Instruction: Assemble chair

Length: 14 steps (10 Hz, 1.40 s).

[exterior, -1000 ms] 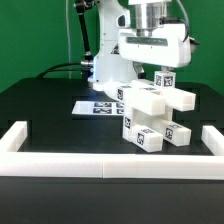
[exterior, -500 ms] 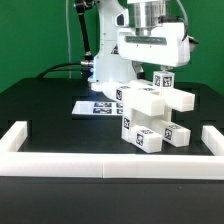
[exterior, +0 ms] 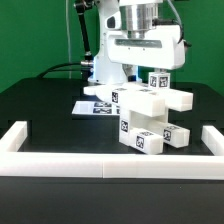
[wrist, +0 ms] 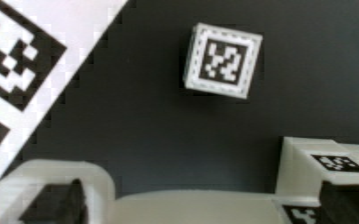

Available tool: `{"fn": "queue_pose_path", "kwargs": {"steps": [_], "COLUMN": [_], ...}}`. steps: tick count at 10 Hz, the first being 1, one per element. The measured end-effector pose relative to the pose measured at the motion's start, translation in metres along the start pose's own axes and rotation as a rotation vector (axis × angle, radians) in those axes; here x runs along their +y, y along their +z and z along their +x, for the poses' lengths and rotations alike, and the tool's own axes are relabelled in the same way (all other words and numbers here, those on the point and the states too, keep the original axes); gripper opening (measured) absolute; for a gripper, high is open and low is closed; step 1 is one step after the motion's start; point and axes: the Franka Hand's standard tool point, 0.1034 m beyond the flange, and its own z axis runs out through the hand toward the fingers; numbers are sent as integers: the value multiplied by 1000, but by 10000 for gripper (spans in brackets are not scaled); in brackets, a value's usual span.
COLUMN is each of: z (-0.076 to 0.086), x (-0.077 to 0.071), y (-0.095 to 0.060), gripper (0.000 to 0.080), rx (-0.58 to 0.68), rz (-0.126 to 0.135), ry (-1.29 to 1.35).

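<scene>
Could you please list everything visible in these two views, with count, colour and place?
chair: one partly joined cluster of white blocky parts with black-and-white tags, on the black table, toward the exterior view's right.
marker board: one, flat white with black tags, lying behind the chair.
border rail: one, white, along the table's front and sides.
table: one, black.
backdrop: green, behind the table.
cables: dark, behind the arm.
gripper: one, white, open, above the chair, holding nothing.

Chair (exterior: 148,118) tags too small to read
</scene>
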Motion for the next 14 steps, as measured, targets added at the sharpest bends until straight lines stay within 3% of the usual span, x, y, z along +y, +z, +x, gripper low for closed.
{"fn": "queue_pose_path", "kwargs": {"steps": [3, 6, 14], "z": [14, 29, 45], "x": [-2, 4, -7], "y": [-7, -4, -12], "gripper": [649, 649, 649], "rx": [-5, 1, 4], "rz": [1, -4, 7], "ry": [-30, -55, -102]}}
